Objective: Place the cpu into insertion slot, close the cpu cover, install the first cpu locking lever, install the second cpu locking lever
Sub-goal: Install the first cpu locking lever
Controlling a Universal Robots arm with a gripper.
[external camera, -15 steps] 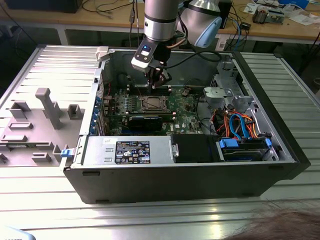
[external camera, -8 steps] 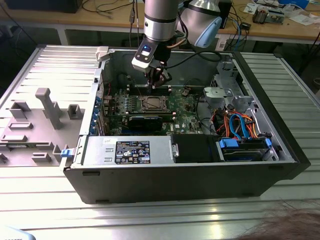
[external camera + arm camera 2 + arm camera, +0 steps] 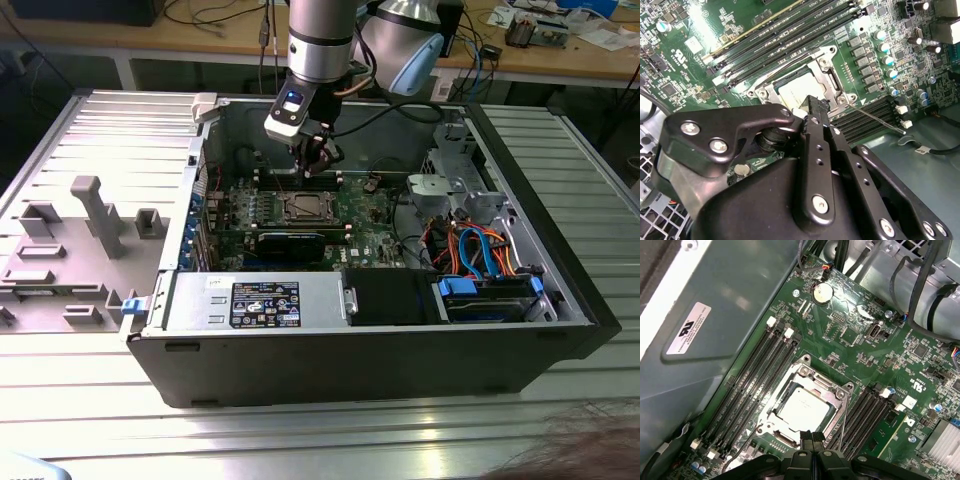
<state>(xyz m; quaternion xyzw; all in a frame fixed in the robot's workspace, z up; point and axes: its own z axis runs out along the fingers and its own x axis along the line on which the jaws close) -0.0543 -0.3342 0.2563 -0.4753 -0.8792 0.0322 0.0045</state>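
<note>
Cpu (image 3: 802,407) and gripper (image 3: 812,436) are close together. In the first wrist view the gripper's 2 black fingertips (image 3: 806,440) are pressed side by side, with only a hairline between them and nothing visible in it. They hang at the edge of the insertion slot (image 3: 804,365), just beside the chip's edge; whether they touch the metal there I cannot tell. The cpu lies flat inside the slot. Its silvery face shows through the cut-out of the cpu cover (image 3: 817,385), which lies down over it.

The second wrist view looks along the fingers from behind, and there the gripper (image 3: 816,102) ends over 1 corner of the cpu (image 3: 792,89) and hides part of it. This view shows a locking lever (image 3: 877,117), a thin metal rod running from the slot's corner out across black memory slots (image 3: 790,35). A row of round capacitors (image 3: 883,47) stands further off. The first wrist view shows a second lever rod (image 3: 844,415) along the slot's opposite side. It also shows a coin battery (image 3: 823,291) on the green motherboard (image 3: 865,340).

In the exterior view the arm reaches down into an open computer case (image 3: 400,350) lying on a ribbed metal desk (image 3: 100,130). The gripper (image 3: 318,160) is just above the cpu (image 3: 304,208) there. Blue cables (image 3: 480,250) sit toward the exterior view's right, and a grey fixture tray (image 3: 90,215) lies on the desk at the exterior view's left.
</note>
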